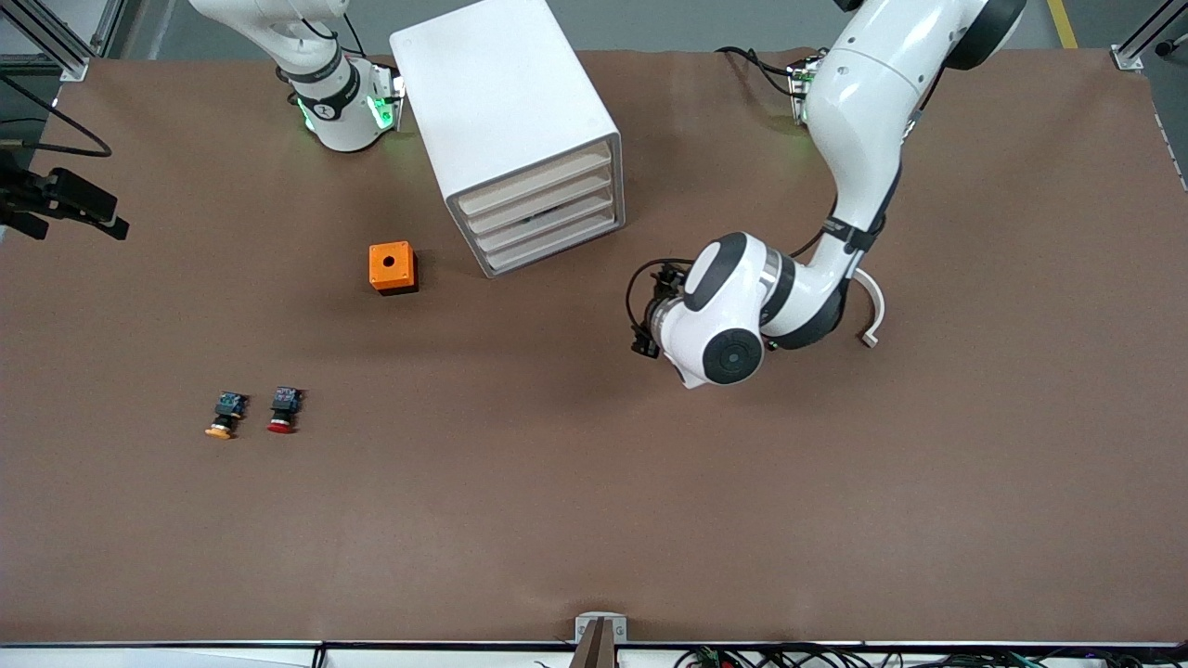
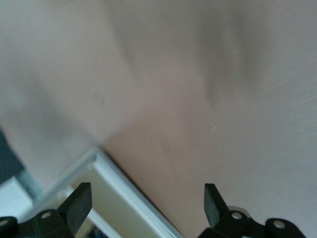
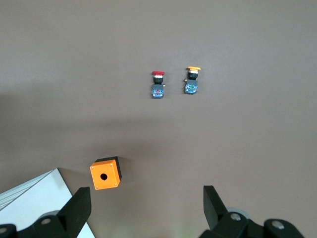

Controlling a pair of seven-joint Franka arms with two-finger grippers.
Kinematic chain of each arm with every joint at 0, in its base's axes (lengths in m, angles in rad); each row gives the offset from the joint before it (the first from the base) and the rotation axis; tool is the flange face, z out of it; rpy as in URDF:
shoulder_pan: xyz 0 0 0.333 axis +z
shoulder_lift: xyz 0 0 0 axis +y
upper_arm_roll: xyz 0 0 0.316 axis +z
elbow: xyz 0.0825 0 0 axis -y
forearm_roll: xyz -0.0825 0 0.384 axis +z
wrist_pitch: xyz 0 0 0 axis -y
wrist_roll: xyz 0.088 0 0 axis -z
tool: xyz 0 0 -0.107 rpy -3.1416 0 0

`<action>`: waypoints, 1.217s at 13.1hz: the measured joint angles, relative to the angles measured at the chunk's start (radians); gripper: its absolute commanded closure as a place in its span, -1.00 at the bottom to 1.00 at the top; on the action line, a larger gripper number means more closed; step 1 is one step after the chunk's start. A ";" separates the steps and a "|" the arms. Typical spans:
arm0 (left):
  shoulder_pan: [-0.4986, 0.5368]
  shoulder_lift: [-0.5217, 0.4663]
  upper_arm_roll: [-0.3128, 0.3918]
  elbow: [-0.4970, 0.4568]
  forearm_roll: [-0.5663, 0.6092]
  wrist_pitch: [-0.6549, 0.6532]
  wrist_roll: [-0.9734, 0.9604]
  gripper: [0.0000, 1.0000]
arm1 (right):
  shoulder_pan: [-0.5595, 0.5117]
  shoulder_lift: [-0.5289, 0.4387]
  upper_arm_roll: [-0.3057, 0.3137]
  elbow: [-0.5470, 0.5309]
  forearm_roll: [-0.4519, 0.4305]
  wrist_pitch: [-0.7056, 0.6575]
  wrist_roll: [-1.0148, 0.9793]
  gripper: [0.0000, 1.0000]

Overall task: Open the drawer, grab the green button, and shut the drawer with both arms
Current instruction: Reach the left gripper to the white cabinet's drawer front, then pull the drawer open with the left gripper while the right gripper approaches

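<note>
The white cabinet [image 1: 506,111] stands near the robots' bases with its four beige-fronted drawers shut. The lowest drawer [image 1: 555,247] is flush with the others. The green button is not in view. My left gripper [image 1: 642,320] is open and empty. It hangs low over the bare table beside the cabinet's front, toward the left arm's end. In the left wrist view its fingers [image 2: 78,203] frame a corner of the cabinet [image 2: 130,191]. My right gripper [image 3: 147,203] is open and empty, held high, and at the left edge of the front view. The right arm waits.
An orange box [image 1: 392,267] with a round hole sits beside the cabinet toward the right arm's end; it also shows in the right wrist view [image 3: 104,174]. An orange-capped button [image 1: 225,415] and a red-capped button [image 1: 283,410] lie nearer the front camera.
</note>
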 measured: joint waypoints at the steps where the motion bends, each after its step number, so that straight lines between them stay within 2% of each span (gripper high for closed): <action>1: -0.012 0.019 0.000 0.000 -0.062 0.000 -0.066 -1.00 | 0.000 0.000 0.000 0.003 0.000 0.002 0.000 -1.00; 6: -0.040 0.130 0.004 -0.001 -0.428 0.000 -0.293 -0.97 | -0.004 0.063 -0.005 0.002 -0.001 0.061 -0.005 -1.00; 7: -0.040 0.148 0.006 -0.001 -0.489 0.000 -0.340 -0.69 | -0.009 0.088 -0.008 0.003 -0.001 0.083 -0.008 -1.00; 8: -0.040 0.165 0.007 0.000 -0.532 0.000 -0.386 -0.55 | -0.014 0.115 -0.011 0.003 -0.001 0.101 -0.013 -1.00; 10: -0.044 0.192 0.006 0.000 -0.587 0.000 -0.449 -0.36 | -0.022 0.170 -0.012 0.003 0.002 0.117 -0.015 -1.00; 12: -0.064 0.205 0.005 0.000 -0.628 -0.001 -0.501 -0.36 | -0.022 0.194 -0.011 0.003 0.046 0.116 0.026 -1.00; 16: -0.112 0.207 0.005 0.000 -0.635 -0.002 -0.561 -0.16 | 0.010 0.190 0.001 0.014 0.100 0.087 0.301 -1.00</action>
